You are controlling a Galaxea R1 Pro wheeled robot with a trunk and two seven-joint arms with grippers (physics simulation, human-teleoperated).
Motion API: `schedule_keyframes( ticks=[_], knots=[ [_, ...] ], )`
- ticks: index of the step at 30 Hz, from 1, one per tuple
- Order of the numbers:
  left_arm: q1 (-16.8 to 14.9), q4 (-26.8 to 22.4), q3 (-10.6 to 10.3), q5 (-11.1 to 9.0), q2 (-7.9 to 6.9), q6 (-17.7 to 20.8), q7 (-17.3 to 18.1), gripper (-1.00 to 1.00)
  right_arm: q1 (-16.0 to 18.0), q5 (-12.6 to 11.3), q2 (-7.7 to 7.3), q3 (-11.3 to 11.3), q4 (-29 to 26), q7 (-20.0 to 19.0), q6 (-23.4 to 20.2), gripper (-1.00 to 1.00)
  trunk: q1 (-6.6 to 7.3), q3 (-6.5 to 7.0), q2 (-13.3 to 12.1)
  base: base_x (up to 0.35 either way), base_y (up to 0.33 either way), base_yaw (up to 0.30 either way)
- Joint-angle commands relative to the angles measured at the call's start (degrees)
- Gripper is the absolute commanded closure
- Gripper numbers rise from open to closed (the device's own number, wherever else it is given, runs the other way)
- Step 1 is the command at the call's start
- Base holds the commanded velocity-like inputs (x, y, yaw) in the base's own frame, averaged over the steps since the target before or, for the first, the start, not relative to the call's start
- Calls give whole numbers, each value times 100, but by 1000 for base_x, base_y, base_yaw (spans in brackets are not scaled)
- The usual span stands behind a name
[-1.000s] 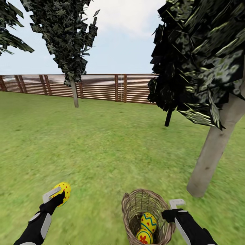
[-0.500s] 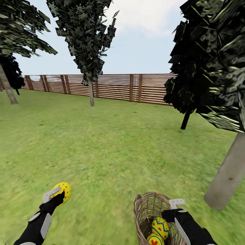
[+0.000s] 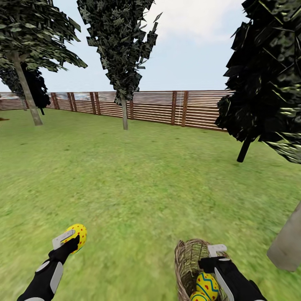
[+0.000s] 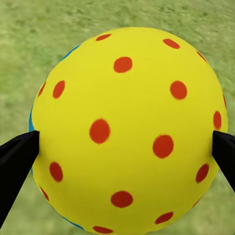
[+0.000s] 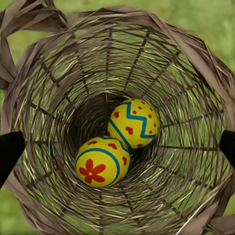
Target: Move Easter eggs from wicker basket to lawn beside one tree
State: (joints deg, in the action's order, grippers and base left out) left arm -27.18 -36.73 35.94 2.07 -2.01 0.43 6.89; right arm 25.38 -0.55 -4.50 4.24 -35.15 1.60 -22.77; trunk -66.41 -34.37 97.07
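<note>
Inside wicker basket (image 5: pixel 58 73): two Easter eggs (image 5: pixel 133 123)

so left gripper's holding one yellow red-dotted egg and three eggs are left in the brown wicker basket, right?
Not quite: two yellow patterned eggs are in the brown wicker basket, as the right wrist view shows. The left gripper does hold the yellow red-dotted egg.

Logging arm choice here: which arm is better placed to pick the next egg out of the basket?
Probably the right. The right gripper hangs at the basket rim, looking down on two eggs, jaws apart. The left gripper is shut on an egg.
</note>
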Motion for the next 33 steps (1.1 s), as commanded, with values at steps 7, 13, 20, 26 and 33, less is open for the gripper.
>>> schedule_keyframes(
  ticks=[7,13,20,26,33],
  knots=[
    [-7,8,36,30,9,1,49,100,2,-6,-7,33,-10,16,-34,-100,-154,-132,285,0,0,0],
    [-7,8,36,31,13,2,49,100,1,-6,-7,33,-10,19,-34,-100,-286,-240,526,0,0,0],
    [-7,6,36,31,8,1,49,100,0,-14,-7,33,-10,19,-34,-100,-440,-365,807,0,0,0],
    [-7,8,36,31,15,2,49,100,2,-15,-7,33,-10,17,-34,-100,-571,-473,1047,0,0,0],
    [-7,8,36,31,16,1,49,100,2,-11,28,33,-10,19,-34,-100,-725,-599,1328,0,0,0]
  ],
)
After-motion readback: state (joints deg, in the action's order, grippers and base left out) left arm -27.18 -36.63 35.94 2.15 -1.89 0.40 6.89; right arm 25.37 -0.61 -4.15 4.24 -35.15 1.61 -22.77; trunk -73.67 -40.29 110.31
